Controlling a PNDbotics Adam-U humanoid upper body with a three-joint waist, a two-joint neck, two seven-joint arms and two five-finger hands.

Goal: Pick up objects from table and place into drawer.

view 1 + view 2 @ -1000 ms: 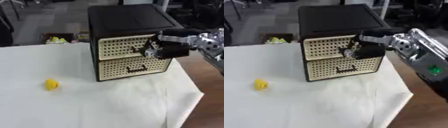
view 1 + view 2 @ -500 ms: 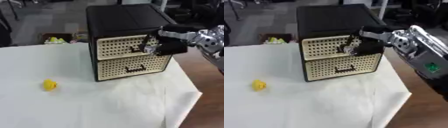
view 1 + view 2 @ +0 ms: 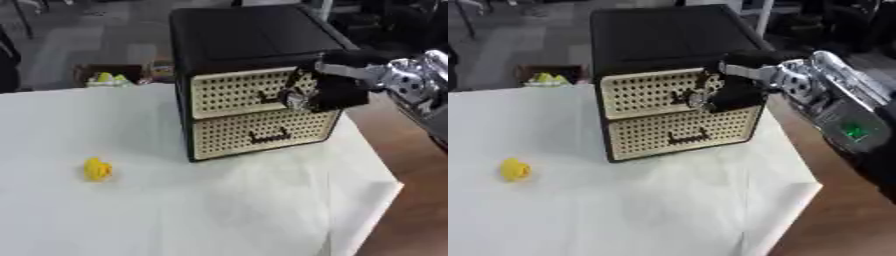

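A black cabinet [image 3: 245, 35] with two cream perforated drawers stands at the back of the white-clothed table. My right hand [image 3: 728, 92] comes in from the right, fingers curled at the handle of the upper drawer [image 3: 232, 92]. That drawer looks closed, as does the lower drawer [image 3: 262, 132] with its dark handle. A small yellow object [image 3: 97, 169] lies on the cloth at the left, far from the hand. My left hand shows in neither view.
The white cloth [image 3: 219, 210] ends at the right, where a brown surface [image 3: 420, 210] shows. Behind the table on the floor sits a box with yellow-green things [image 3: 105, 78].
The right hand stays at the upper drawer's handle, with no clear shift against the cabinet. The drawer has not visibly come out. The yellow object has not moved.
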